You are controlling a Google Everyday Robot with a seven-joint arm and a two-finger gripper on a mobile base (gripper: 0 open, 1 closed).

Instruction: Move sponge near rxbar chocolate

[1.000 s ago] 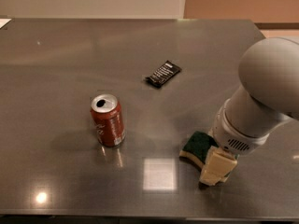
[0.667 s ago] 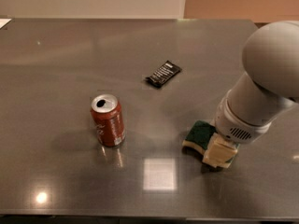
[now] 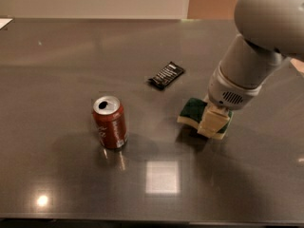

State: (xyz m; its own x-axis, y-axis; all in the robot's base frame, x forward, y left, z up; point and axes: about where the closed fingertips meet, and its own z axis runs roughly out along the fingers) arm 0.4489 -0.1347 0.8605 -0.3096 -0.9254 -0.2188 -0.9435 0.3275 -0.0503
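The sponge, dark green on top over pale yellow foam, is right of centre on the grey table, with a shadow under it. My gripper comes down from the big white arm at the upper right and is shut on the sponge. One beige finger shows across its near right side. The rxbar chocolate, a small flat black wrapper with white print, lies on the table a short way up and left of the sponge, apart from it.
A red soda can stands upright left of centre, well left of the sponge. The white arm fills the upper right. The table's far edge meets a pale wall.
The gripper has moved away from the near edge toward the black wrapper, and the sponge has moved with it. The can and the wrapper have not moved.
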